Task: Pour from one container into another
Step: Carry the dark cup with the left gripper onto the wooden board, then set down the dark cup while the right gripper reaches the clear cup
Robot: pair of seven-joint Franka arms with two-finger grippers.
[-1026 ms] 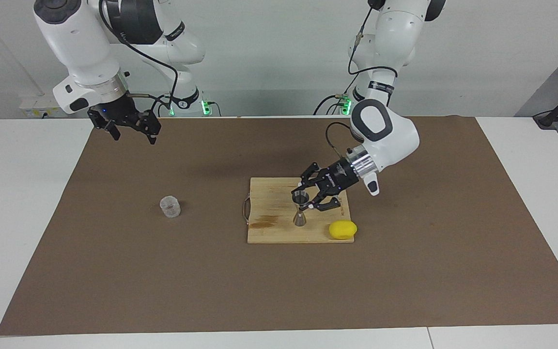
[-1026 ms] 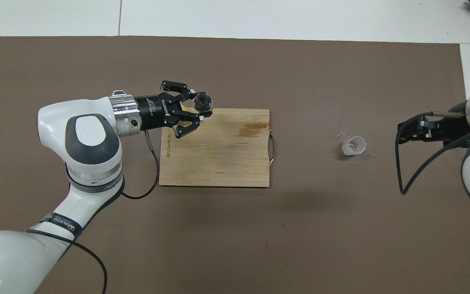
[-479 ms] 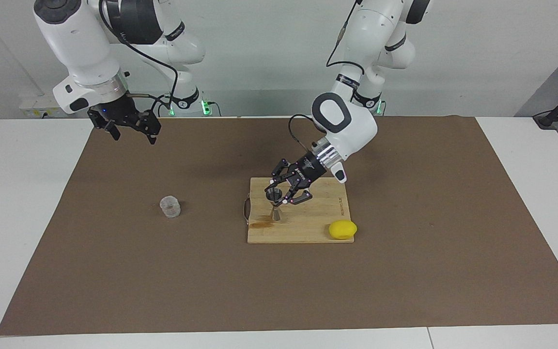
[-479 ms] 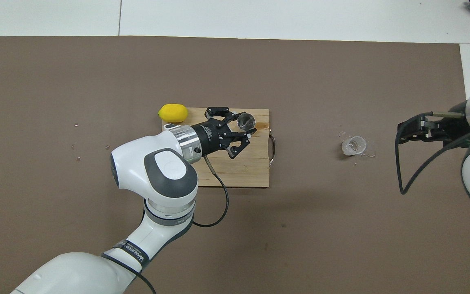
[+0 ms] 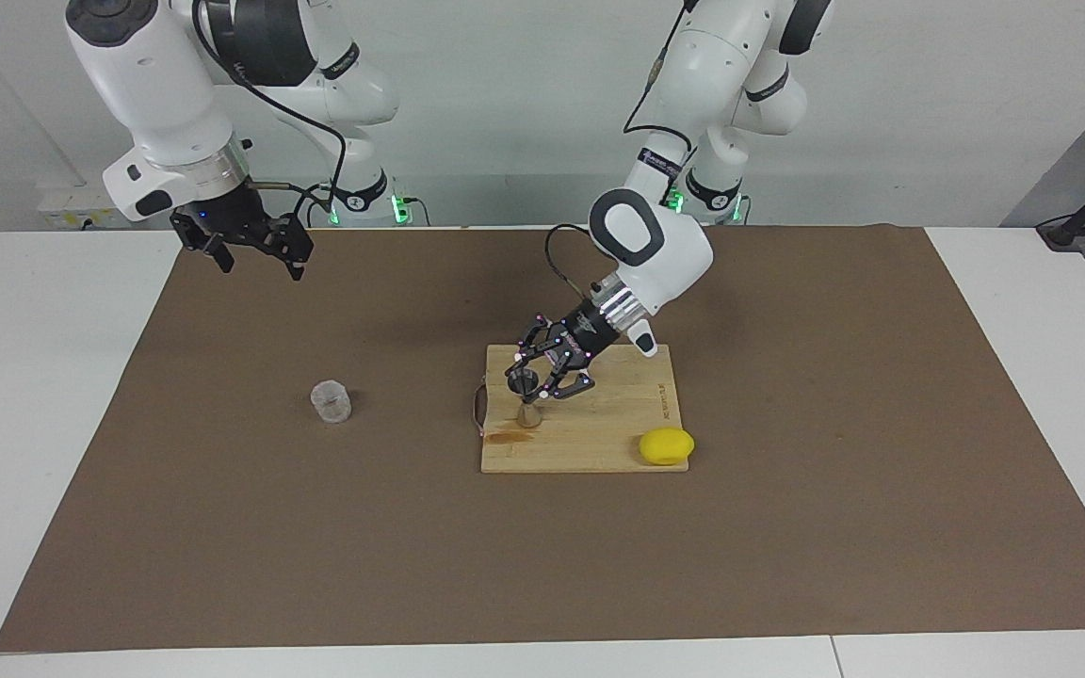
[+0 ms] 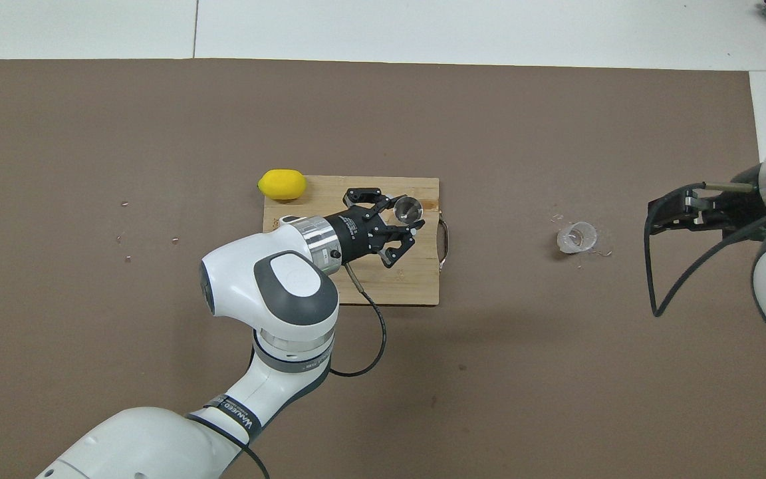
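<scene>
The steel jigger (image 5: 526, 400), hourglass-shaped and silvery, stands upright with its open mouth up, clamped at the narrow waist by the left claw (image 5: 537, 390). The clear glass cup (image 5: 331, 401), short, round and ribbed, stands upright by itself well apart from that claw, nearer the right claw (image 5: 255, 252), which hangs above the brown mat.

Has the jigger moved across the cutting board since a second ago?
Yes. Held by the left gripper, the jigger has moved away from the lemon toward the cutting board handle.
</scene>
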